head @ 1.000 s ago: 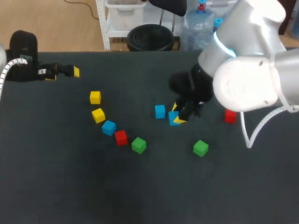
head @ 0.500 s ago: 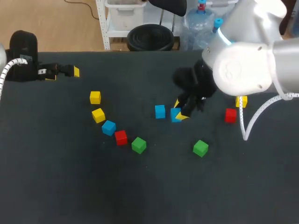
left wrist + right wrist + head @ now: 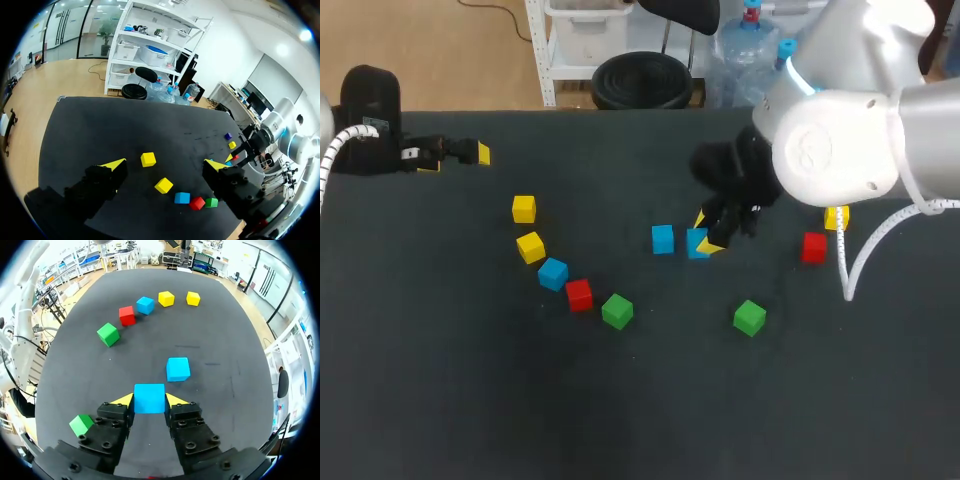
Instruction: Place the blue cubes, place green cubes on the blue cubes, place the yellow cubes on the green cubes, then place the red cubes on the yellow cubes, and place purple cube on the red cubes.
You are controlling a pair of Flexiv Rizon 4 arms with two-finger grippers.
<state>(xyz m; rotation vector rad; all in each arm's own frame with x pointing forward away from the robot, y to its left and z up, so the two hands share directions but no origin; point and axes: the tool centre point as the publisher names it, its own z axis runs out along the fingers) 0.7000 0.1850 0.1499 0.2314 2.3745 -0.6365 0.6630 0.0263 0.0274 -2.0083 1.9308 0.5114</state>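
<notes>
the right gripper (image 3: 149, 401) is closed on a blue cube (image 3: 149, 397). its two yellow tips press the cube's opposite sides, so the fingers stand only as far apart as the cube is wide. i cannot tell whether the cube rests on the counter (image 3: 210, 330) or hangs just above it. just ahead of this gripper, close to the held cube but not touching it, sits a second blue cube (image 3: 178, 369). further ahead, in a curved row, lie a green cube (image 3: 108, 334), a red cube (image 3: 127, 315), a third blue cube (image 3: 145, 305), a yellow cube (image 3: 166, 298) and a last yellow cube (image 3: 193, 298). another green cube (image 3: 81, 424) lies beside the gripper's finger housing. the left gripper (image 3: 166, 165) is spread wide with nothing between its fingers, well apart from every cube. far ahead of it, near the right arm, sits a small purple cube (image 3: 228, 136).
</notes>
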